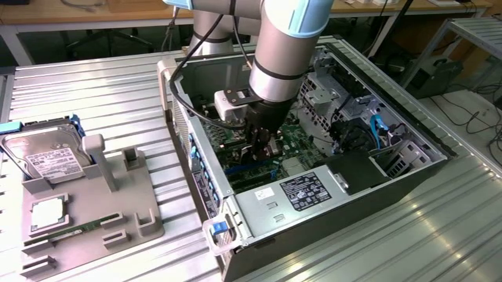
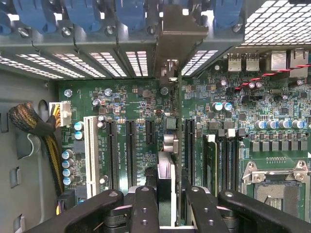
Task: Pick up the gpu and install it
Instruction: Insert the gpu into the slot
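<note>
"One big thing first: what lay on the ribbed metal table point(image 1: 94, 88)?" asked the trainee.

"An open computer case point(image 1: 377, 194) on its side, with the robot's arm point(image 1: 286, 53) reaching down into it," said the technician. "Toward the exterior view's left sat a grey holder tray point(image 1: 86, 217)."

"And inside the case?"

"The green motherboard point(image 2: 131, 97) covered the floor, with its long black slots running side by side. A braided cable bundle point(image 2: 34, 126) ran along one wall."

"Where was the gripper point(image 1: 259, 150)?"

"Low over the board, near the middle of the case. In the wrist view the gripper point(image 2: 171, 199) had its black fingers point(image 2: 146, 208) clenched on the gpu point(image 2: 166, 174)."

"How did the card sit?"

"Edge-on and upright between the fingers, above the slots, its silver bracket point(image 2: 180, 34) up against the case's rear slot openings. I could not tell whether its edge was touching a slot."

"What was on the tray?"

"A hard drive point(image 1: 47, 155) stood tilted at the far end, a square processor chip point(image 1: 47, 212) lay nearer, and a narrow green memory stick point(image 1: 74, 230) lay just beside that."
</note>
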{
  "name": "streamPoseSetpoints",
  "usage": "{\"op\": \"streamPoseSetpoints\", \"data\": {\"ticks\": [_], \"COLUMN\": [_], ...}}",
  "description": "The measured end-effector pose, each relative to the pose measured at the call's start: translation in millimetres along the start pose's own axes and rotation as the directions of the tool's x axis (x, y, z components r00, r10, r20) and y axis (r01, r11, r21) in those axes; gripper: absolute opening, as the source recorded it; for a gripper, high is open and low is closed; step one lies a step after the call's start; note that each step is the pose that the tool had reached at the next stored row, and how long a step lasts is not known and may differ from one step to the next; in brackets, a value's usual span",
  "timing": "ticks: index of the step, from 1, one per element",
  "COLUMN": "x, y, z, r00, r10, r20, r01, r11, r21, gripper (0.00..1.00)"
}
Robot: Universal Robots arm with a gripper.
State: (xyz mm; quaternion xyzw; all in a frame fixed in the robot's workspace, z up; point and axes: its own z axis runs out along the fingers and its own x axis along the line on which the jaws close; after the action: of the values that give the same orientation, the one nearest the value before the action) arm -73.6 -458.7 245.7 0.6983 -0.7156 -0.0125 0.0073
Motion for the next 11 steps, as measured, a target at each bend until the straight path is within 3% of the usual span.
{"op": "streamPoseSetpoints", "data": {"ticks": [11], "x": [-2.1], "y": [0.1], "z": [0.6], "r00": [1.0000], "r10": [0.000], "r20": [-0.0005], "r01": [0.000], "r11": [1.0000], "r21": [-0.0002], "gripper": [0.27]}}
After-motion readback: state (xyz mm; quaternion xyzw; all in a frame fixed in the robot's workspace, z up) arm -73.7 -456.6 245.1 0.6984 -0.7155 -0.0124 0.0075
